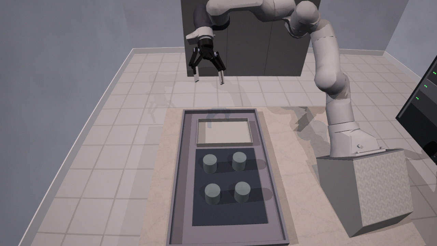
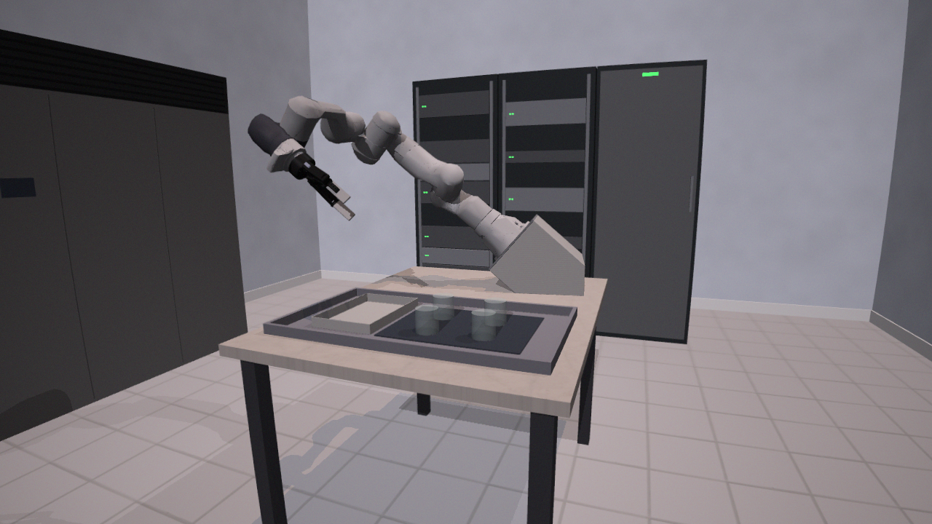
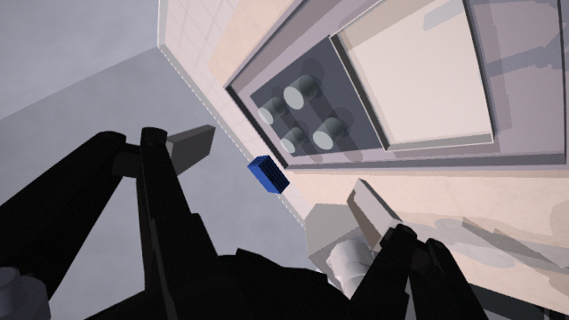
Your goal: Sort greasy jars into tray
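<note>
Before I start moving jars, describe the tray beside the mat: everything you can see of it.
The shallow rectangular tray has thin, low grey rims and a pale beige floor. It sits flat inside the larger grey walled surround, just past the far edge of the dark drying mat, its near rim along that edge. No jar is in it; only shadows cross its floor. All four jars stand on the mat, and the open gripper hangs high beyond it, touching nothing.
</note>
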Robot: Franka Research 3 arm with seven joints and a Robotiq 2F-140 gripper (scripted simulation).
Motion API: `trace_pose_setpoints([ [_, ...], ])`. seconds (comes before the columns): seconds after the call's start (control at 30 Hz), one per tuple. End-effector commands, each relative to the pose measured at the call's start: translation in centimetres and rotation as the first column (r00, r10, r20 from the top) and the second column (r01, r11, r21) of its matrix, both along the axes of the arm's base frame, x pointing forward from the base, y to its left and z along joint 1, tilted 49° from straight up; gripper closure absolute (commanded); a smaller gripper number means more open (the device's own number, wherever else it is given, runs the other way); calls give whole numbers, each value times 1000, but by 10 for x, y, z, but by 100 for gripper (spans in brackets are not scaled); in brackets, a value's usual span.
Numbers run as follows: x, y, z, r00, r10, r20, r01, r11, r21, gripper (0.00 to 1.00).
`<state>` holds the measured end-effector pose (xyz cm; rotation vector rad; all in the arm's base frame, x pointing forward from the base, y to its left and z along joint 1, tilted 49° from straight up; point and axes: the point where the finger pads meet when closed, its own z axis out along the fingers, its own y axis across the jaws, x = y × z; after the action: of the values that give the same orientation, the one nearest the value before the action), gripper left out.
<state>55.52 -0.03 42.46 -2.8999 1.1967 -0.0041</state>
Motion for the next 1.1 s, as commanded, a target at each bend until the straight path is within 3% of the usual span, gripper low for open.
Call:
trace_pose_setpoints([
  [0.0, -1, 0, -1, 1000, -3, -4, 3, 1000, -3, 0],
  [0.13, -6, 4, -11, 1000, 11, -12, -11, 1000, -3, 0],
  [0.63, -54, 29, -94, 991, 90, -104, -92, 996, -21, 0],
  [0.7, -54, 29, -94, 991, 90, -104, -92, 996, -21, 0],
  [1.07, -89, 48, -155, 974, 145, -171, -153, 988, -30, 0],
])
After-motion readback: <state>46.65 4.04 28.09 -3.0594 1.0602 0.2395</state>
